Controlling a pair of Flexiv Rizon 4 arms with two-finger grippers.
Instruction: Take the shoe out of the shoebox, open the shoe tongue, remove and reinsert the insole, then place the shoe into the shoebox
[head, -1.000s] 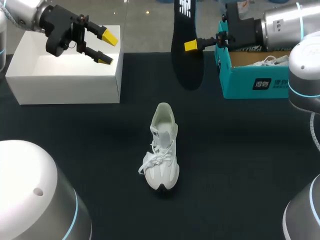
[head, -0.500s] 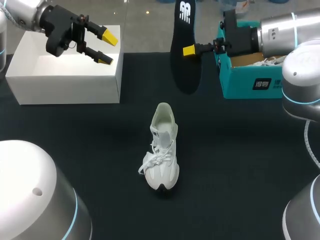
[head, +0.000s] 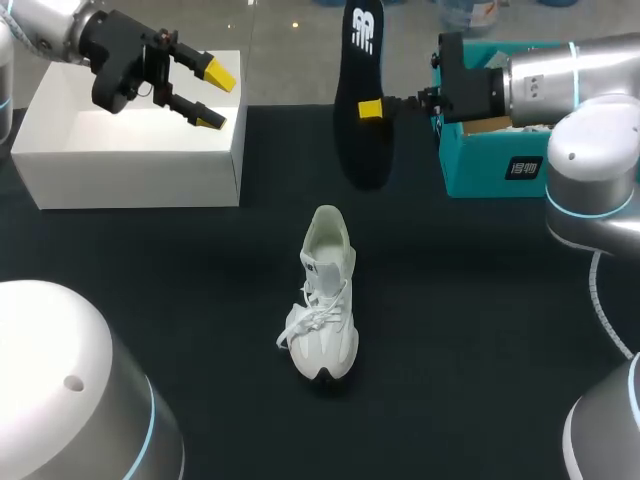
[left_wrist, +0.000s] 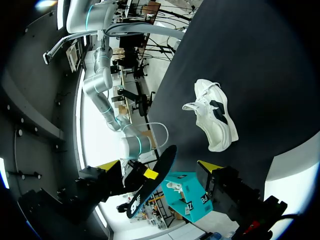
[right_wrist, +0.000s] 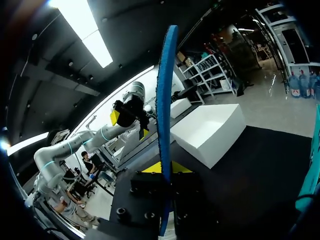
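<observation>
My right pincer (head: 369, 108) clamps the thin black insole (head: 362, 150), held upright in the air beside the teal cardboard shoebox (head: 490, 172). Left pincer (head: 215, 96) spread apart above the white box (head: 130, 150). White laced sneaker (head: 325, 310) stands mid-desk (head: 480, 300) on dark cloth.

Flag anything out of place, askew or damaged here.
Nothing looks damaged or spilled. The only oddity is the black insole, outside the white shoe and held upright in the air by the right tool; that fits the task. The shoe stands upright on the table.
</observation>
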